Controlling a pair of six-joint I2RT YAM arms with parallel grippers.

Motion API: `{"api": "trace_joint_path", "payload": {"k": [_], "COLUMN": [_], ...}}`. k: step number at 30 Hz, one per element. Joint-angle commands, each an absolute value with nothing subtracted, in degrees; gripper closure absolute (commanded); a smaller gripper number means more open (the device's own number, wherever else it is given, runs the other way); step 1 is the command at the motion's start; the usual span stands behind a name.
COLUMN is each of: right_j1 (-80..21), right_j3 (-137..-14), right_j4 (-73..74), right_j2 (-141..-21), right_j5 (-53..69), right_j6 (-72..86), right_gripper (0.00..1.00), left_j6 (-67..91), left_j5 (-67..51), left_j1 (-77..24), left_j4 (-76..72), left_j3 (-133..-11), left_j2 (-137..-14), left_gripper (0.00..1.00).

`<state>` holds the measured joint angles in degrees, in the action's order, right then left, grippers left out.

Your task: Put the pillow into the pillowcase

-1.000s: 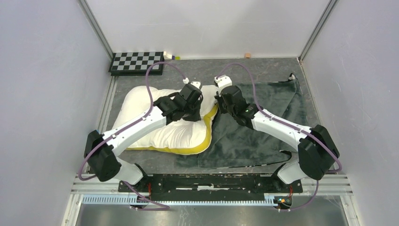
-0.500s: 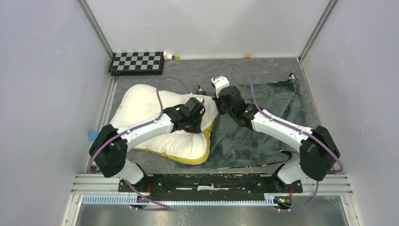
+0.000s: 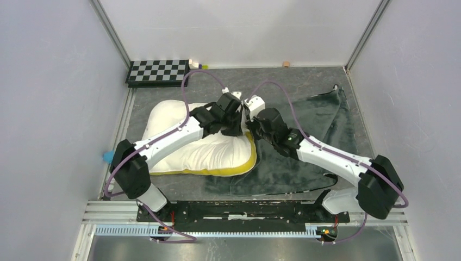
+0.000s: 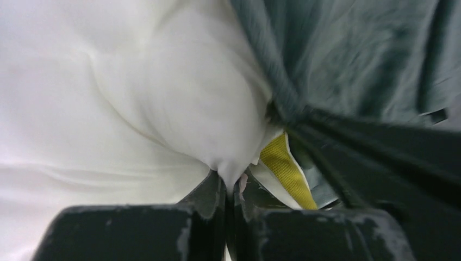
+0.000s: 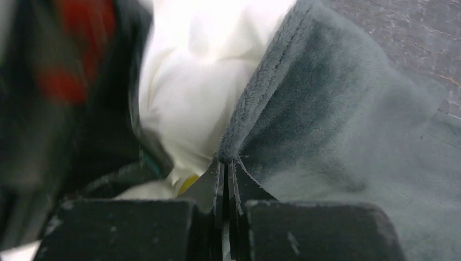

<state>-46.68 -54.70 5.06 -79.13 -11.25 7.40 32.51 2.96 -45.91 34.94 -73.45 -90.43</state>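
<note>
Cream-white quilted pillow [image 3: 185, 155], corner clenched in left fingers [image 4: 209, 190], is advancing toward grey-green plush pillowcase [image 3: 326, 111] hem; right fingers [image 5: 205, 187] pinching it.

Lab test cell: white panel walls [image 3: 234, 27], aluminium rail [image 3: 103, 208], checkerboard [image 3: 157, 72].

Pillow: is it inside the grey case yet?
Out: nearly all of the pillow lies bare beside the pillowcase; only one corner meets its edge.
</note>
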Motion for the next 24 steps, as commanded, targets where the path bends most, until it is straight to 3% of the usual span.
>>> {"api": "trace_joint_path", "payload": {"k": [1,6,10,12,13,18,20,24], "right_j1": [-46.9,-46.5,-46.1,-46.1,-46.1,-46.0,-46.0,-45.9], "right_j3": [-49.5,-51.1,-54.6,-55.2,-55.2,-54.4,-53.2,-49.7], "right_j4": [3.0,4.5,8.5,9.7,10.3,13.4,14.1,15.9], "right_j2": [-74.5,-77.2,-79.6,-79.3,-79.0,-75.8,-73.7,-70.0], "right_j5": [-9.4,-9.9,-12.7,-14.1,-14.9,-18.0,-18.9,-20.7], "right_j6": [8.1,8.7,10.4,10.9,11.1,12.4,13.1,15.6], "right_gripper": [1.0,1.0,0.92,0.82,0.74,0.38,0.33,0.3], "left_j6": [29.7,30.2,30.7,30.8,31.0,30.8,30.3,29.7], "left_j5": [2.5,0.3,-0.4,-1.8,-1.6,-0.8,-0.2,5.0], "left_j1": [-43.1,-43.2,-43.1,-43.2,-43.2,-43.6,-44.6,-47.9], "left_j4": [27.5,21.3,18.7,18.9,18.9,22.3,24.3,28.7], "left_j3": [-81.5,-77.0,-73.7,-72.9,-72.3,-69.4,-68.1,-65.8], "left_j2": [-93.4,-98.4,-100.8,-99.9,-98.4,-89.1,-85.6,-79.3], "left_gripper": [0.98,0.98,0.95,0.83,0.69,0.27,0.16,0.05]}}
